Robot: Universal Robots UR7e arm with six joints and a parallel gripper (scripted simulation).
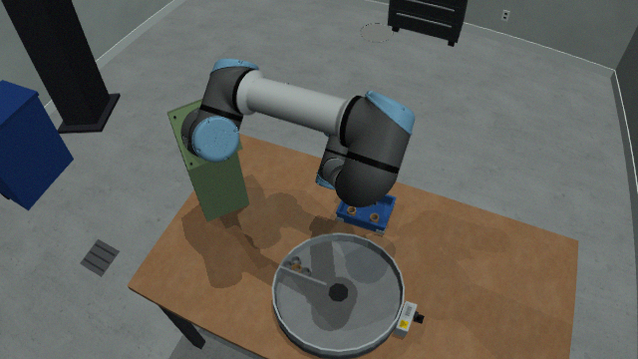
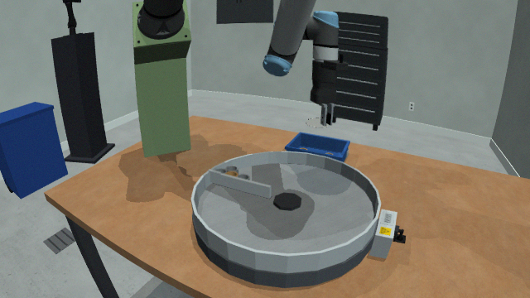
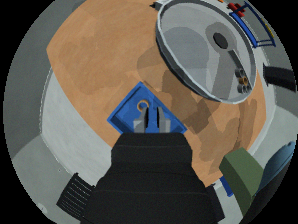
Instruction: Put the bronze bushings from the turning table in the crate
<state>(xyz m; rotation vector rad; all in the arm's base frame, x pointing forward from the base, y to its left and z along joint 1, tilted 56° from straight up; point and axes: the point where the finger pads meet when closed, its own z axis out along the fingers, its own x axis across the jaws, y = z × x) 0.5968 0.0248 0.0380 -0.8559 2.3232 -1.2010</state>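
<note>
The gripper (image 2: 327, 119) (image 3: 153, 115) points down above the blue crate (image 1: 361, 223) (image 2: 339, 156) (image 3: 125, 100). Its fingers stand partly open, with nothing seen between them. One bronze bushing (image 1: 351, 210) (image 2: 303, 148) and another bronze bushing (image 1: 374, 217) (image 2: 330, 153) lie in the crate. The wrist view shows one bronze bushing (image 3: 143, 105); the gripper hides part of the crate. On the turning table (image 1: 379, 304) (image 2: 339, 215) (image 3: 172, 35), a bronze bushing (image 1: 296, 267) (image 2: 232, 174) (image 3: 243, 80) lies among several steel bushings (image 1: 306, 271) (image 2: 244, 177) (image 3: 243, 89).
A straight bar (image 1: 310, 278) (image 2: 248, 185) runs inward from the turning table's rim beside the bushings there. The turning table has a raised rim and a dark hub (image 1: 338, 292) (image 2: 287, 201). A grey sensor box (image 1: 406, 319) (image 2: 384, 240) stands beside it. The green pedestal (image 1: 219, 189) (image 2: 163, 103) stands left of the crate.
</note>
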